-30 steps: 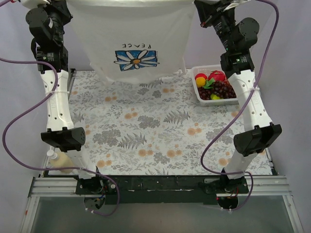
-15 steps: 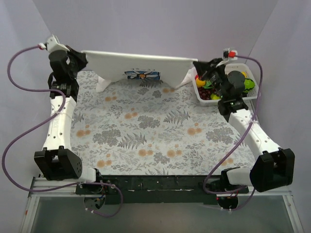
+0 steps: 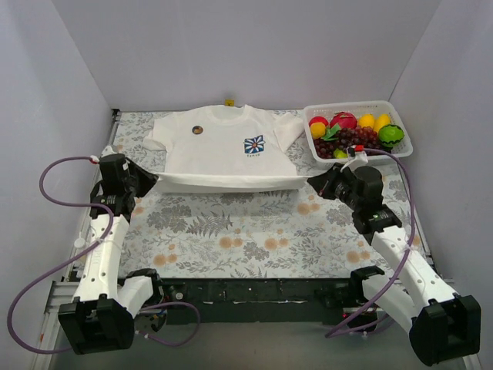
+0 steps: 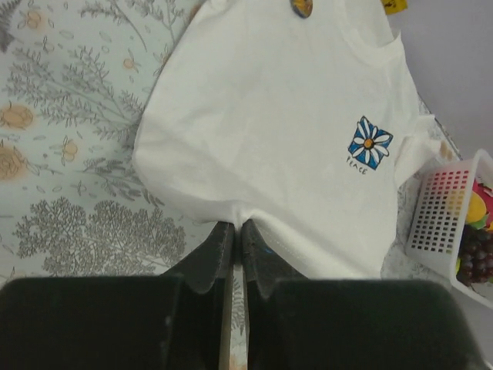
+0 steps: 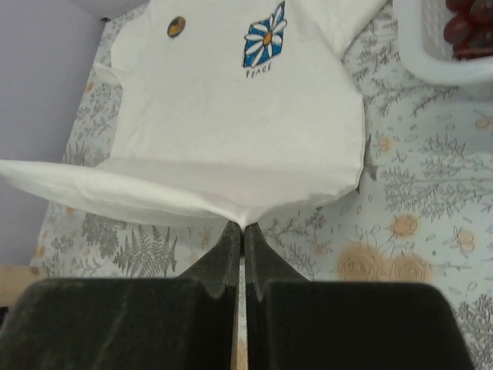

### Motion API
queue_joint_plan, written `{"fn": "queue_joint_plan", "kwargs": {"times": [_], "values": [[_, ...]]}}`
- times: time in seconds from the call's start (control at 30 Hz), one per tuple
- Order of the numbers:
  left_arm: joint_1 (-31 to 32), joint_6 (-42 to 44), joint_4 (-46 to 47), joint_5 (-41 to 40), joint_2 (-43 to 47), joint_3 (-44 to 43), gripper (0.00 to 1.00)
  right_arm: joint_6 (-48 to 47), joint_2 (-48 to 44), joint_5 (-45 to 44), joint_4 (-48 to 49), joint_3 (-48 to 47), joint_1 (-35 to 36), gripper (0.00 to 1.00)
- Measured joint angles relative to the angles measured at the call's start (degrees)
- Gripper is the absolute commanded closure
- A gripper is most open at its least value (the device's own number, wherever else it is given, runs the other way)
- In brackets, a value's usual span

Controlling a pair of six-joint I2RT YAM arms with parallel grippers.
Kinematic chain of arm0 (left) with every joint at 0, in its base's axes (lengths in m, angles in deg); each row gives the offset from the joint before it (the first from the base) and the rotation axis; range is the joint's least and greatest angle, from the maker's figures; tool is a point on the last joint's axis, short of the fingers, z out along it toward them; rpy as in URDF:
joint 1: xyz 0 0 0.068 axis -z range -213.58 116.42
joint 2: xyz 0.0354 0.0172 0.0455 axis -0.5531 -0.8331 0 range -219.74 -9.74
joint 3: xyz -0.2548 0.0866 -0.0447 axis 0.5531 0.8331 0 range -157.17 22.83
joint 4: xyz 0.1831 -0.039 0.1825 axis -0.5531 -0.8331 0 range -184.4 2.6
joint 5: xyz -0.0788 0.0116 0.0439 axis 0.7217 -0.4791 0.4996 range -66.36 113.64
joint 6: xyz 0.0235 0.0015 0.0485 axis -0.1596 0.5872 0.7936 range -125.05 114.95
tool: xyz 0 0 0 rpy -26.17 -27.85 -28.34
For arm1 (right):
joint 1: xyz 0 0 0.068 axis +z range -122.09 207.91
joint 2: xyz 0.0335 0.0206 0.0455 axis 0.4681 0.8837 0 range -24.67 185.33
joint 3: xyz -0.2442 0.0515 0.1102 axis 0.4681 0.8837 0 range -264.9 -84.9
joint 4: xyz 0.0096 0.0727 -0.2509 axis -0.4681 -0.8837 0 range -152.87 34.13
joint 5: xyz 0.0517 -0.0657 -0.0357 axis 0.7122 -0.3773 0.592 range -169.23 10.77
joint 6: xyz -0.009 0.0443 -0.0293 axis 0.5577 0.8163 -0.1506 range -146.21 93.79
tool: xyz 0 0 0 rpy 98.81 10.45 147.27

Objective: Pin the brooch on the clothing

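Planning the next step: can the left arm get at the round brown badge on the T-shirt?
Probably not yet: the left gripper is shut on the hem of the T-shirt. Once it lets go, nothing stands over the round badge.

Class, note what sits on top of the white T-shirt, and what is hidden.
On the T-shirt: a blue daisy square with lettering under it, and a small round brown disc near the collar. Their fastenings cannot be seen; the shirt covers the tablecloth beneath.
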Motion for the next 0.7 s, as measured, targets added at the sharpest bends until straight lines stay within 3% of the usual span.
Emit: {"fn": "queue_joint_plan", "kwargs": {"times": [0.4, 0.7], "values": [[0.0, -1.1, -18.0, -3.9, 0.8, 1.4, 1.0, -0.6, -0.4, 4.7, -28.5, 3.6, 3.4, 0.99], [0.0, -1.7, -28.3, -4.5, 7.6, 1.7, 1.0, -3.6, 0.4, 6.8, -38.8, 3.6, 4.7, 0.99]]}}
